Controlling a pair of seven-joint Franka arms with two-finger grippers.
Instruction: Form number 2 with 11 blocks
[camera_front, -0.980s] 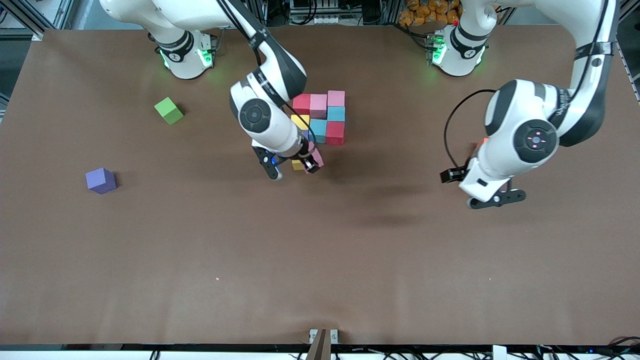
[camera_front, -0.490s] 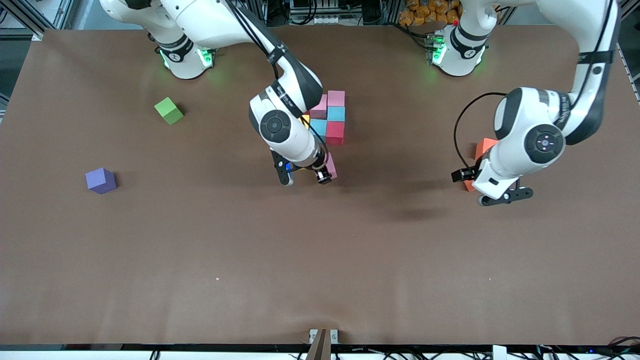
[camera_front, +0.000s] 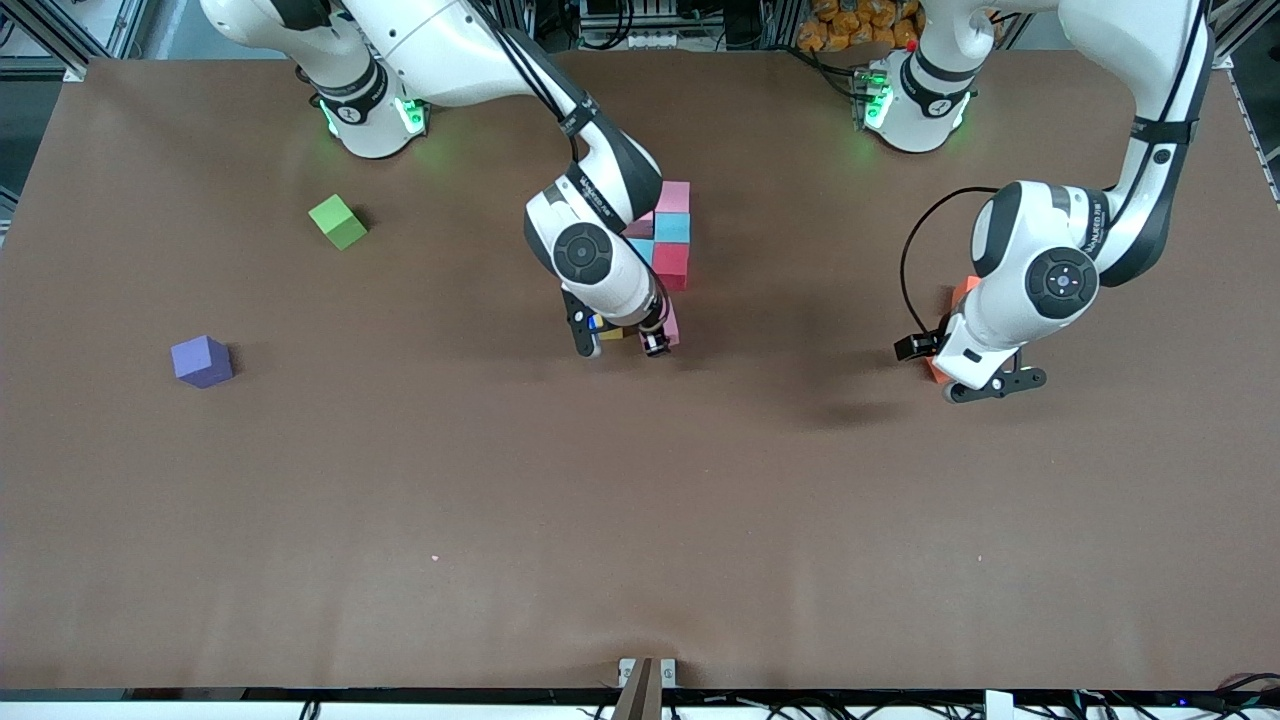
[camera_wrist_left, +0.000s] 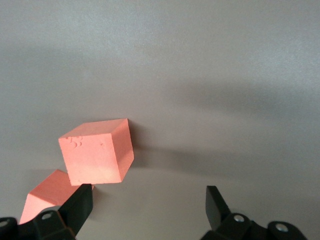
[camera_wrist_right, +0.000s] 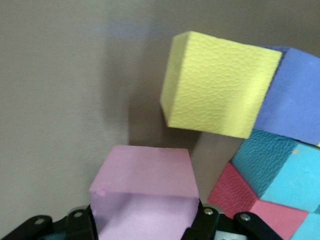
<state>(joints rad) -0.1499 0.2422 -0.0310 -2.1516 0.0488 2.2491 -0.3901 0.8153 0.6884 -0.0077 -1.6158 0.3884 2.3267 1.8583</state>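
Observation:
The blocks (camera_front: 672, 230) stand as a cluster mid-table: pink, teal and red cubes, partly hidden by my right arm. My right gripper (camera_front: 622, 347) is shut on a pink block (camera_wrist_right: 145, 192), held low beside a yellow block (camera_wrist_right: 220, 85). A blue-violet block (camera_wrist_right: 295, 95), a teal one (camera_wrist_right: 280, 165) and a red one (camera_wrist_right: 250, 200) sit next to it. My left gripper (camera_wrist_left: 147, 207) hangs open well above the table by an orange block (camera_wrist_left: 97, 152), which lies off one finger (camera_wrist_left: 77, 207), not between them. A second orange shape (camera_wrist_left: 45, 195) shows by that finger.
A loose purple cube (camera_front: 202, 360) and a light green cube (camera_front: 337, 221) lie toward the right arm's end of the table. The brown table (camera_front: 640, 520) stretches bare nearer the camera. The two arms work well apart.
My right gripper has carried the pink block along the cluster's near edge toward the left arm's end. My left gripper has come down closer to the orange block.

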